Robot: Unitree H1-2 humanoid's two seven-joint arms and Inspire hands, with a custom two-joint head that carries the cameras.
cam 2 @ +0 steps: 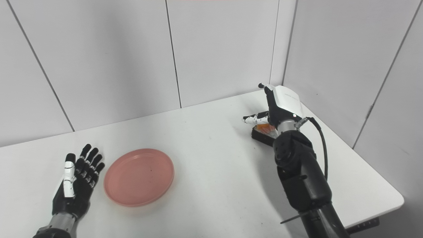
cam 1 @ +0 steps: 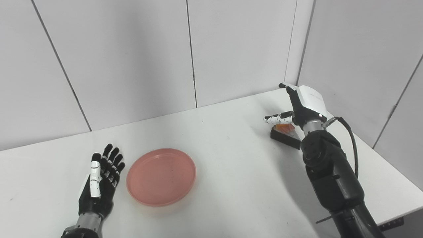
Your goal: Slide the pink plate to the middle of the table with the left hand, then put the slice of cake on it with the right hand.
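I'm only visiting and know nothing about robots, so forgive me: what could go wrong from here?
1. The right hand sits over the cake slice and hides most of it; a poor hold might tip or drop the cake.
2. The cake lies far from the pink plate, so it could fall during the carry.
3. The open left hand rests right beside the plate and might nudge it.

The white desk [cam 1: 231,158] carries a pink plate [cam 1: 161,177] at front left and a slice of cake [cam 1: 286,135] near the far right corner.
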